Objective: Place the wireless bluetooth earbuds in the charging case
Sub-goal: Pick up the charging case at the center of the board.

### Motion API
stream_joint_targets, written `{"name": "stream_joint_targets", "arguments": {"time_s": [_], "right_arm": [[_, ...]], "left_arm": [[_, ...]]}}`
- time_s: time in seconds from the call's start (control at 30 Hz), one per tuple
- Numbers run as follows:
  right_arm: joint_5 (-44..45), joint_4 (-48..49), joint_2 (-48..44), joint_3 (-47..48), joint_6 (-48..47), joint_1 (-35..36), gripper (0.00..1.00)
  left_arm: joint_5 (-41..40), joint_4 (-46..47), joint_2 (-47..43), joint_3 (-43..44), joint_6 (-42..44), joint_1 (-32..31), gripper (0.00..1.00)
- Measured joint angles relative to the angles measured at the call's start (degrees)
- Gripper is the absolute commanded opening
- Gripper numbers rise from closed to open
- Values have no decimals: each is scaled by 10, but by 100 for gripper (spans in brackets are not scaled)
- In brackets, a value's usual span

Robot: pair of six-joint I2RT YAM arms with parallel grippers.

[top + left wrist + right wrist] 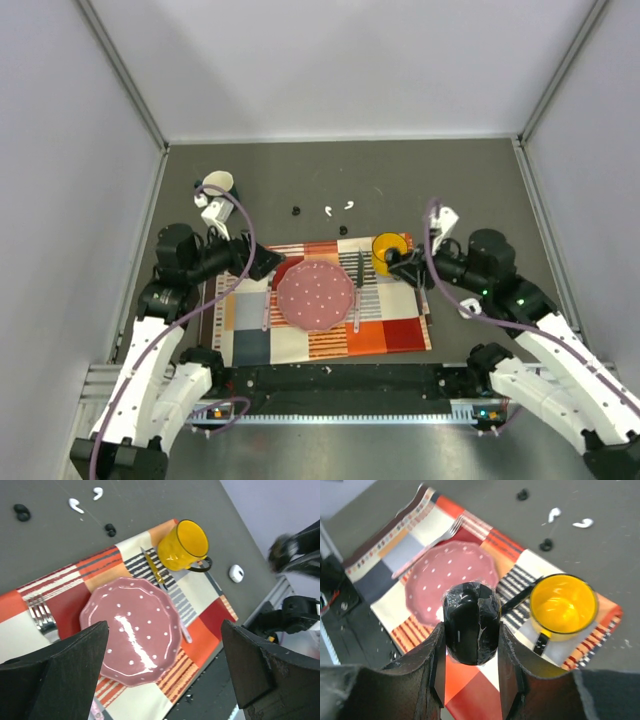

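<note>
The two white earbuds (328, 211) (348, 204) lie side by side on the dark table beyond the placemat; the left wrist view shows them at the top (76, 505) (98, 493), the right wrist view at the upper right (553, 514) (583, 523). The white charging case (236, 573) sits on the table just right of the yellow mug; I cannot pick it out in the top view. My right gripper (400, 268) (471, 630) is shut on a black oval object (471, 622), over the placemat by the mug. My left gripper (268, 262) (164, 627) stands wide open and empty above the plate's left side.
A checked placemat (390, 335) carries a pink dotted plate (314, 295), a yellow mug (389, 253), a fork (266, 305) and a knife (358, 285). Tiny black bits (296, 210) (343, 230) lie near the earbuds. A dark green mug with a white inside (217, 183) stands at the back left.
</note>
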Motion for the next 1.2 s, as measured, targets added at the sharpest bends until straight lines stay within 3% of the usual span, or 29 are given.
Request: {"name": "stream_joint_targets", "arguments": {"time_s": [0.17,0.37,0.53,0.93,1.2], "right_arm": [[83,0,74,10,-61,139,0],[166,23,144,23,-122,227,0],[197,64,150,23,-157,261,0],[199,111,149,23,-181,279,0],[193,115,149,23,-182,279,0]], "left_arm": [[-17,8,-2,5,-20,-50,99],[-97,12,30,31,-31,-188,99],[-146,34,71,36,-54,-259,98],[-220,122,171,47,-117,-355,88],[-236,160,220,75,-137,-392,61]]}}
